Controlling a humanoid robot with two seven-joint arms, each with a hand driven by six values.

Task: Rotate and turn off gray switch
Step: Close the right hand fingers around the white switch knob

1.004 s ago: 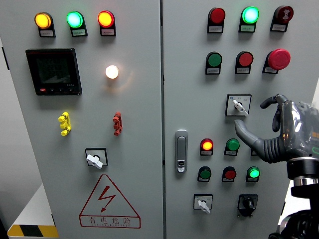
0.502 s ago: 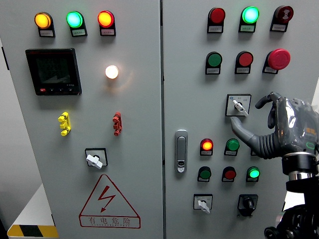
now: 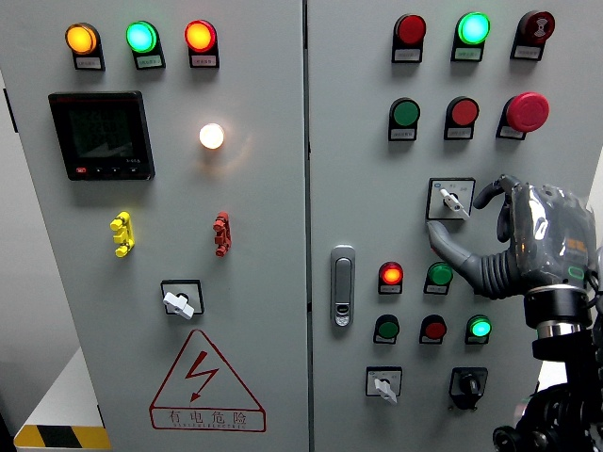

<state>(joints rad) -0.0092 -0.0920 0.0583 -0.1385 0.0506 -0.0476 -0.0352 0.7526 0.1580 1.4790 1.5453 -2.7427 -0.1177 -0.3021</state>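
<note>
On the right-hand door of the grey metal control cabinet (image 3: 358,188), roughly at mid-height, we find the small gray rotary switch (image 3: 450,199): a pale gray lever knob set in a square black-framed plate with a light face and a small blue-and-white label along its top edge. Its lever lies on a slant, the tip pointing down and to the right toward the plate's lower corner. Our right robot hand (image 3: 513,240), dark grey and glossy with ribbed black joints, comes in from the picture's right edge and sits just beside the switch. Its fingers are loosely spread and hold nothing; the thumb (image 3: 450,247) reaches up from below to just under the plate, while the curled index finger (image 3: 490,191) arcs in from the right at the plate's upper edge. We cannot tell whether either fingertip actually touches the lever. Above the switch sit a dark green round button (image 3: 405,113), a red round button (image 3: 463,111) and a large red mushroom-head button (image 3: 527,111). Below it a lit red indicator lamp (image 3: 391,274) glows beside a green round button (image 3: 439,274) that the thumb passes just above. Lower still, a lit green indicator lamp (image 3: 480,328) shows just left of the wrist. Our left arm does not appear.
</note>
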